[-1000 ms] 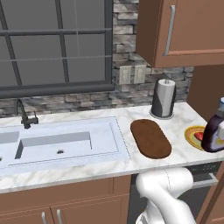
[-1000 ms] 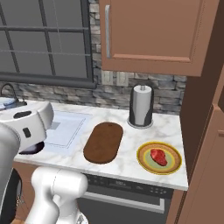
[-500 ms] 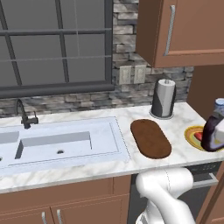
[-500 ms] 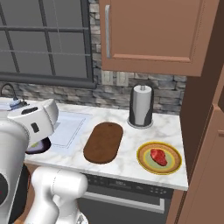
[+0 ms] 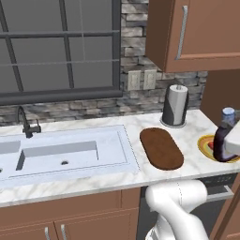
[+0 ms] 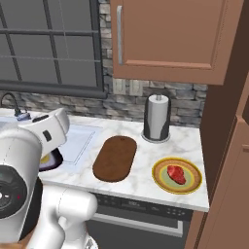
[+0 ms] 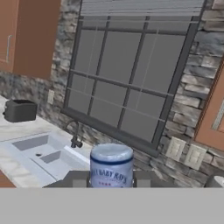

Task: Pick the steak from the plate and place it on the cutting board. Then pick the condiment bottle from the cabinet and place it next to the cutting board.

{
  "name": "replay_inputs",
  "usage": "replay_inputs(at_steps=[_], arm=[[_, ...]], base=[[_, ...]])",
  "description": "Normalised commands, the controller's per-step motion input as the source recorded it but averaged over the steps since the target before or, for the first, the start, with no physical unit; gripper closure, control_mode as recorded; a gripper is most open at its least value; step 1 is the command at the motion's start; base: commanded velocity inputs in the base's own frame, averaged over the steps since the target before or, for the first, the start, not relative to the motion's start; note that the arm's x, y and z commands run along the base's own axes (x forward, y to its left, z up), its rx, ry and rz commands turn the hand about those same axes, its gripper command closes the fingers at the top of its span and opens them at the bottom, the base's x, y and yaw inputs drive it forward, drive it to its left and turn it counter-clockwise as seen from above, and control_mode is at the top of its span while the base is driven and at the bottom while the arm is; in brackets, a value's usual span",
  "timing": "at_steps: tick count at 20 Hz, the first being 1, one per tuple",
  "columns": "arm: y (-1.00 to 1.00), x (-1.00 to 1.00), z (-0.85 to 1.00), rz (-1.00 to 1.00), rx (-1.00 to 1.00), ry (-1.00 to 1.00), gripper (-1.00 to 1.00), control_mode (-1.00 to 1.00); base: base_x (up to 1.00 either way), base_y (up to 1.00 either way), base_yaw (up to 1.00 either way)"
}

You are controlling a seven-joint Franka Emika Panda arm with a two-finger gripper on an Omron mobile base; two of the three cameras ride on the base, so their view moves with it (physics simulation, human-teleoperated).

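Seemingly "BABY RAY'S" runs across the condiment bottle (image 7: 111, 166) label, partly blurred.

A dark oval board (image 5: 161, 148) lies flat on the marble counter (image 5: 117, 176), and everything else is placed from it. Just left of the board is a white sink (image 5: 61, 152), with a dark tap (image 5: 26, 123) at its far left. Behind the board, a grey paper towel roll (image 5: 175, 106) stands upright near the stone wall. Right of the board, a yellow-rimmed plate (image 5: 204, 145) shows partly at the frame edge. A bottle (image 5: 224, 136) with dark contents and a blue cap hangs in front of the plate, partly covered by a white piece of the arm. Above the roll hangs a brown cabinet (image 5: 206, 33) with a silver handle. Above the sink is a window (image 5: 58, 47).
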Motion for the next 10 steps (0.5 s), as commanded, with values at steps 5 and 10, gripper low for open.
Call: replay_inputs(at_steps=[5,10], arm=[[0.22,0.23,-0.64,0.00,0.00,-0.14,1.00,-1.00],[0.24,0.23,-0.64,0.00,0.01,-0.14,1.00,-1.00]], base=[[0.00,0.00,0.00],[0.00,0.00,0.00]])
